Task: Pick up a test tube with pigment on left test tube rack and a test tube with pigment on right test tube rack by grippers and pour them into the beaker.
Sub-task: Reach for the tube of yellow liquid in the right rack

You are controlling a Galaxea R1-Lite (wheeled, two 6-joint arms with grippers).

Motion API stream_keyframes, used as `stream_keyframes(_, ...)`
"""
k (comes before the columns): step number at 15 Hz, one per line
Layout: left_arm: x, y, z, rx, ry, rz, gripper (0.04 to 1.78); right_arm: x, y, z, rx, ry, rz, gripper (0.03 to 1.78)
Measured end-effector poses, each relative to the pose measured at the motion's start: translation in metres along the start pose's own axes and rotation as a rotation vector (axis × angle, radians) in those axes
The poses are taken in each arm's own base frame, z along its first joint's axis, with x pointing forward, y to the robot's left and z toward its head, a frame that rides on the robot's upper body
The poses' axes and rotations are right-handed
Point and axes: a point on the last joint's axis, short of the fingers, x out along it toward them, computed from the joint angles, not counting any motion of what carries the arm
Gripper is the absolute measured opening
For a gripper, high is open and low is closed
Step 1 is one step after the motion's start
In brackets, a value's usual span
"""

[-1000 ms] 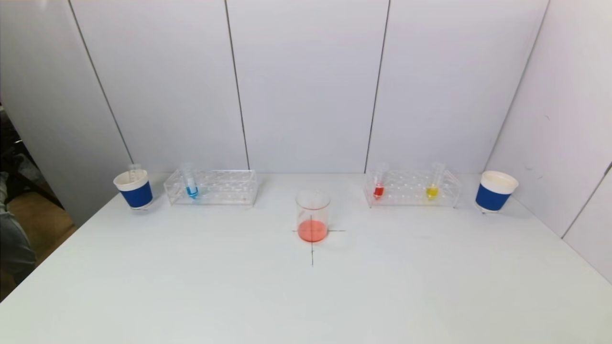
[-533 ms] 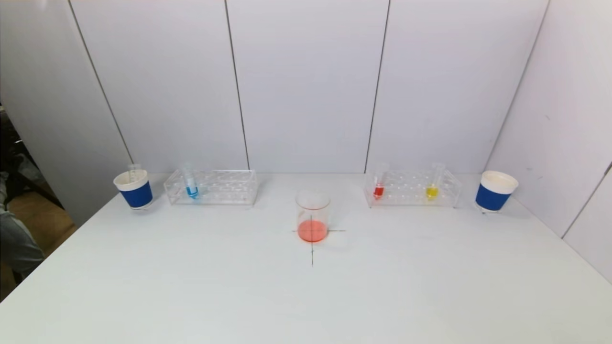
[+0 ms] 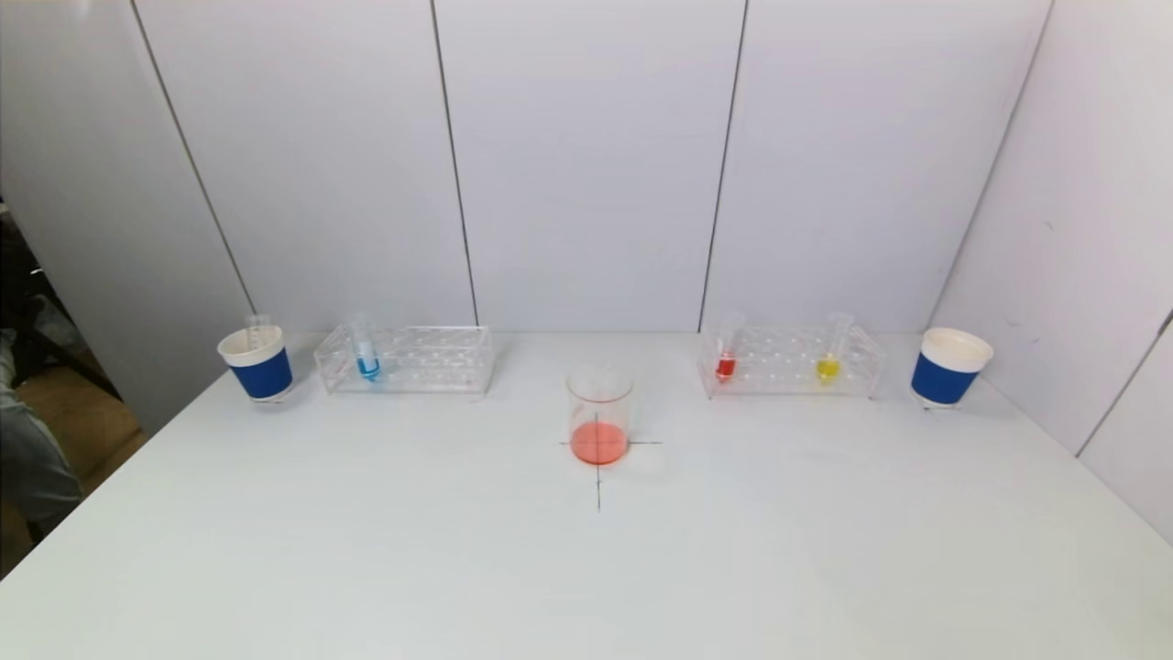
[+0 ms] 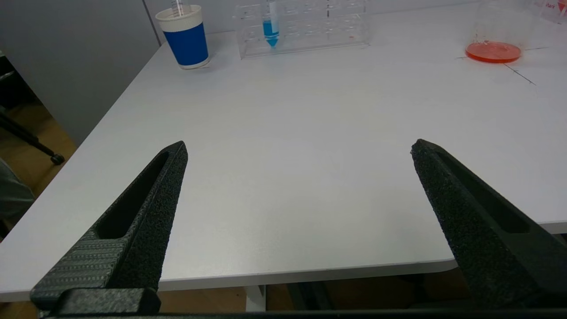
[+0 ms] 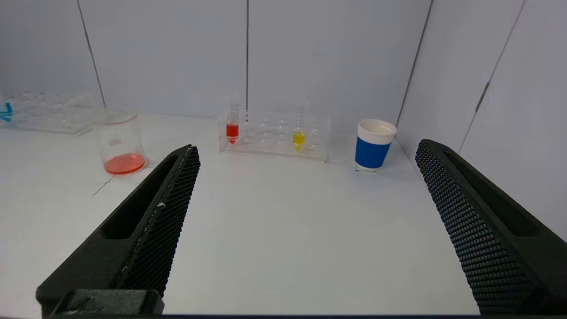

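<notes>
Centrally on the smooth white desk (image 3: 367,550) stands a clear cylindrical beaker (image 3: 599,414) with orange-red liquid pooled at its bottom, flanked by two transparent racks: the left rack (image 3: 408,358) holds a blue-pigment tube (image 3: 366,351), the right rack (image 3: 792,361) a red tube (image 3: 727,353) and a yellow tube (image 3: 830,354). Both the left hand (image 4: 299,148) and right hand (image 5: 308,153), with coarse black tapered fingers spread wide and holding nothing, hang over the desk's near edge, well apart from the racks.

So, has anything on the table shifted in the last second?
Nothing on the table moved. The beaker, blue tube, red tube and yellow tube stand as before. Left gripper and right gripper are open and empty, back from the table's near edge.
</notes>
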Motion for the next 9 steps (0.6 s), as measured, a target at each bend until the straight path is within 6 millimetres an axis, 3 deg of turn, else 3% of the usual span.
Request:
stream_keyframes(5, 0.0, 0.0, 0.0, 0.0, 0.0, 0.0, 1.76, 0.073, -0.007, 0.054, 0.005, 0.092, 0.003, 1.77)
stream_keyframes(9, 0.0, 0.0, 0.0, 0.0, 0.0, 0.0, 1.76, 0.156, -0.012, 0.057, 0.013, 0.164, -0.007, 1.77)
